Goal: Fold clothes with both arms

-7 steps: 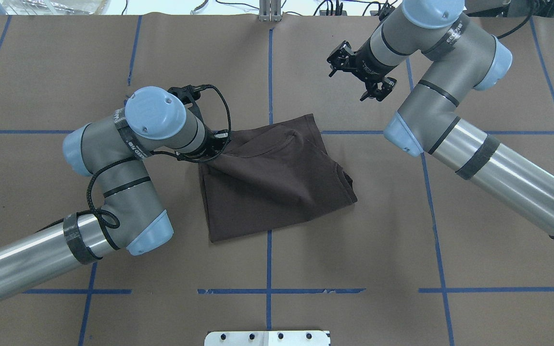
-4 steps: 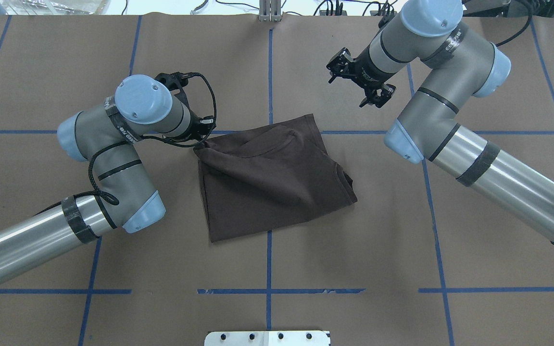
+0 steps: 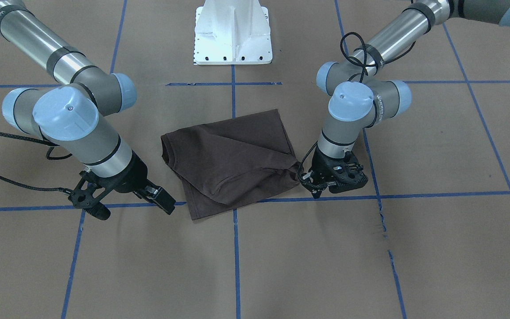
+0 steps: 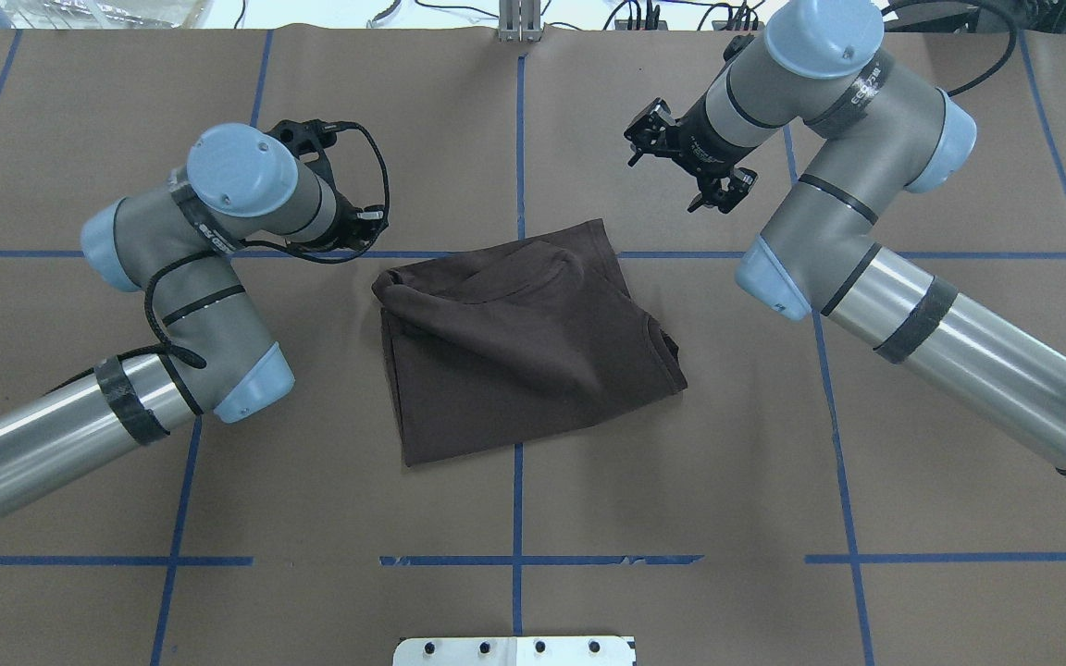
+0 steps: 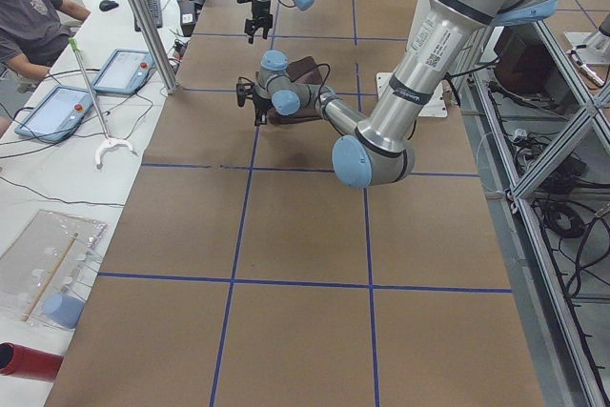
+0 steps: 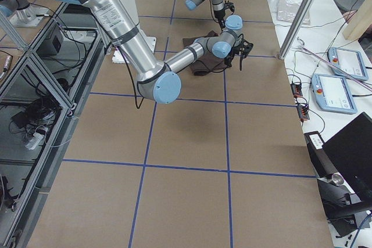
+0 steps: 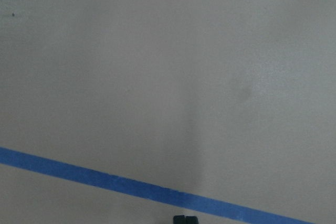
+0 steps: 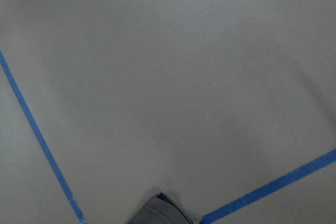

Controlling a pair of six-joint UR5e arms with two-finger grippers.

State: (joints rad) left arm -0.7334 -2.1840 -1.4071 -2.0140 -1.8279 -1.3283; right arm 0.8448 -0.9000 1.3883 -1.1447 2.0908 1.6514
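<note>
The dark grey-brown T-shirt (image 4: pixel 524 351) lies folded on the brown table, with its ribbed collar at the right edge (image 4: pixel 667 347); it also shows in the front view (image 3: pixel 233 164). My left gripper (image 3: pixel 321 186) hangs just beside the shirt's far left corner, apart from it. In the left wrist view its fingertips (image 7: pixel 181 219) are together and hold nothing. My right gripper (image 3: pixel 131 208) is open and empty above the table, beyond the shirt's far right corner; it also shows in the overhead view (image 4: pixel 667 180).
The white bolted pedestal (image 3: pixel 233 33) stands at the robot's side of the table. Blue tape lines (image 4: pixel 517 499) cross the brown paper. A side bench holds tablets (image 5: pixel 57 107), and an operator (image 5: pixel 29 7) sits there.
My left gripper moved clear of the shirt's raised far left corner and drew back to the left. The corner dropped onto the table. My right arm shifted only slightly.
</note>
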